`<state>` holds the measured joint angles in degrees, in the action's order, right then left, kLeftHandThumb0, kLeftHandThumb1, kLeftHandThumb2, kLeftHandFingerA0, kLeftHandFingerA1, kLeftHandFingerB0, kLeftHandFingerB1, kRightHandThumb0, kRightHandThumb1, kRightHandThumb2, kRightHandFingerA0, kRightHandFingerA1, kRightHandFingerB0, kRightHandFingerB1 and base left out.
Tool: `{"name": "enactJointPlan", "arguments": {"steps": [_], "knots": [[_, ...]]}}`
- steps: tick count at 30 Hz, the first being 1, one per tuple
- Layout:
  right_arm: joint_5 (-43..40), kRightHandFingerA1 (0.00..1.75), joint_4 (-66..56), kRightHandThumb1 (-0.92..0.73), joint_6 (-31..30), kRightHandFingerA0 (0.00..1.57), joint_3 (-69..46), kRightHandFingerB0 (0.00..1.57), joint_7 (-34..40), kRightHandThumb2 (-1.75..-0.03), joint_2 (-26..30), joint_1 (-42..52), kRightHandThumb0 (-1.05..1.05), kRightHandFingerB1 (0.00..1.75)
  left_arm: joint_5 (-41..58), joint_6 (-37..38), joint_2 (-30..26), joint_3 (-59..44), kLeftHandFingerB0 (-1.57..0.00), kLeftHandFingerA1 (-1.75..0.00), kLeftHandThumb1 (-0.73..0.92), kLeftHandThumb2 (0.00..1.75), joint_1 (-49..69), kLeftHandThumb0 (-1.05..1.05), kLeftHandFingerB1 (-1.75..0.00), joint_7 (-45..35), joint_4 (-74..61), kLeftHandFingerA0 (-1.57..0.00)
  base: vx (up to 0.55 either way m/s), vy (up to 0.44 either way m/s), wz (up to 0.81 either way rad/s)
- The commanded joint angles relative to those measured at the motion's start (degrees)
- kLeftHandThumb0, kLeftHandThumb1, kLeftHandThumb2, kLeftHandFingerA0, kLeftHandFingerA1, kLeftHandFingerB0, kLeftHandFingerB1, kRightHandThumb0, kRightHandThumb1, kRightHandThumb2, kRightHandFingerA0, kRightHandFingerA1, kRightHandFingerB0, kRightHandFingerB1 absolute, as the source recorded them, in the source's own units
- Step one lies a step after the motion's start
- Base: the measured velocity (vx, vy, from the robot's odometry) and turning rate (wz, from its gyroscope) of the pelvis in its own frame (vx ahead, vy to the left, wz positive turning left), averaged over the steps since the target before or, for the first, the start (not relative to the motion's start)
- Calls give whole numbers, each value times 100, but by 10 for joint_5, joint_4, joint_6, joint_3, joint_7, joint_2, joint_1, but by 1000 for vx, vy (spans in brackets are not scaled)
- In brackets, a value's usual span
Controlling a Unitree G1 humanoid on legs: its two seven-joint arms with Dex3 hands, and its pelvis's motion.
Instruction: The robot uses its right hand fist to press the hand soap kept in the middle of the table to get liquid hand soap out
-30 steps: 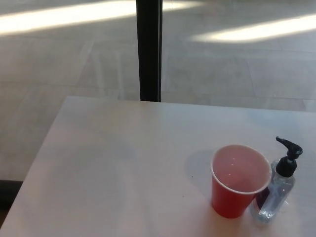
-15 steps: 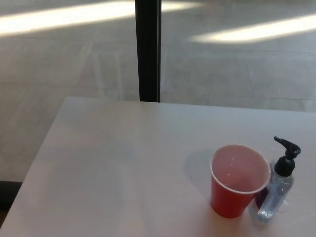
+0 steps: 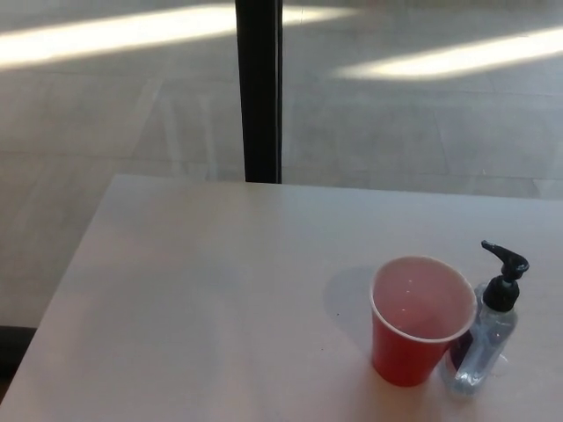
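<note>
head view | soap bottle upright, clear with black pump, on white bench toward its right near part | touching right side of red cup | black post beyond bench | neither robot hand visible, state unknown

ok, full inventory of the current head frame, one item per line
table: 1, pale off-white, fills the lower frame
cup: 1, red with pale inside, upright and looks empty, right side of table
soap bottle: 1, clear with black pump top, upright just right of the cup, partly hidden behind it
post: 1, black, vertical, beyond the table's far edge
floor: grey, with bright light streaks, behind the table
robot hands: neither left nor right in view
</note>
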<state>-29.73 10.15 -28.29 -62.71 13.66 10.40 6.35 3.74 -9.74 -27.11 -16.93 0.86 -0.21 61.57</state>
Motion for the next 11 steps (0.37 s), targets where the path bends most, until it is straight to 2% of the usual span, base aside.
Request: {"name": "enactJointPlan", "arguments": {"steps": [1,2,3,5,6,7,8,9,11], "knots": [[4,175,31,-32,26,128,7,88,34,-143,-12,16,-32,132,8,-9,-4,-9,-45,-80,54,98,2,-24,-71,7,2,-59,0,0,0],[1,175,34,-40,21,126,8,86,38,-145,-9,13,-29,121,9,-9,-5,-11,-46,-81,53,99,1,-24,-71,7,3,-60,0,0,0],[2,174,43,-39,16,120,11,71,41,-144,-3,12,-24,110,15,-10,-4,-18,-44,-80,54,99,-2,-23,-71,10,6,-58,0,0,0],[1,174,48,-39,15,120,14,71,44,-144,1,10,-24,110,17,-10,-3,-23,-44,-80,54,99,-4,-23,-71,11,7,-58,0,0,0],[2,132,49,-61,13,135,18,70,41,-130,3,14,-7,91,16,-12,-3,-23,-49,-85,56,92,-3,-24,-75,10,3,-60,0,0,0],[3,162,46,-27,3,124,26,78,35,-153,6,19,-21,116,11,-9,-4,-19,-51,-86,56,92,-4,-25,-76,7,3,-64,0,0,0],[1,162,46,-27,3,124,28,78,37,-153,8,17,-21,116,12,-9,-4,-19,-51,-86,56,92,-6,-25,-76,7,3,-64,0,0,0],[-2,145,44,-36,1,142,31,85,37,-120,9,15,-27,105,11,-8,-3,-17,-52,-86,56,92,-8,-25,-76,7,3,-64,0,0,0],[-4,145,43,-36,1,142,32,85,37,-120,10,16,-27,105,11,-7,-3,-17,-52,-86,56,92,-8,-25,-76,8,4,-64,0,0,0]]}}
